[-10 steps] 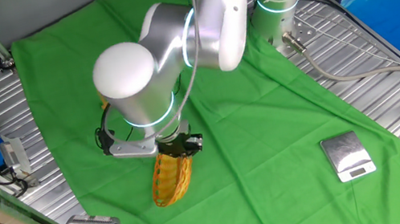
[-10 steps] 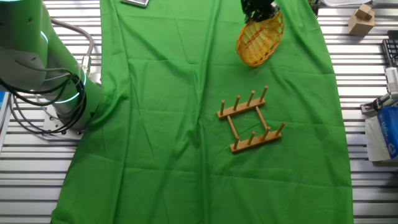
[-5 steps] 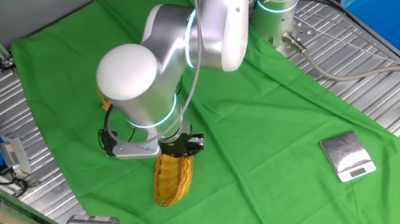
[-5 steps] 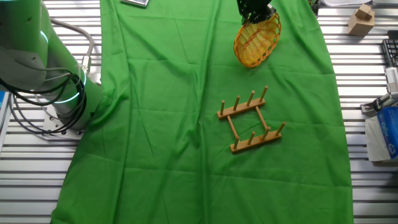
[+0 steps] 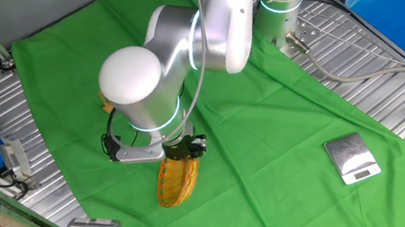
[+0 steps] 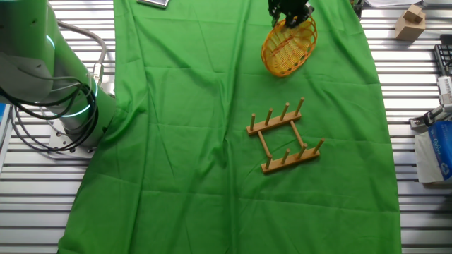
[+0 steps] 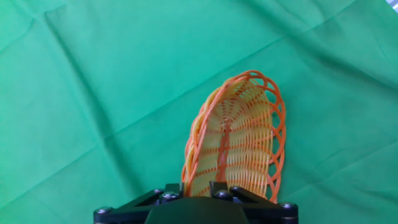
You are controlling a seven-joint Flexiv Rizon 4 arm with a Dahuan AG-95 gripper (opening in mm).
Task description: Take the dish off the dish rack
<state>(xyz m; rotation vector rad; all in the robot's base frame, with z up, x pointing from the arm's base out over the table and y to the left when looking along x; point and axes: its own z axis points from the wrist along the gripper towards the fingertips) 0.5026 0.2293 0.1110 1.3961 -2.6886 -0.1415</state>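
Since the earlier frame, we had shifted the wicker dish [image 6: 288, 46] slightly sideways, well apart from the wooden dish rack [image 6: 284, 135] (now bare of anything). Our hand [image 6: 291, 10] gripped the dish by its rim, hanging it tilted on edge above the green cloth [image 6: 183, 141], presumably ready to lay it down on the counter.
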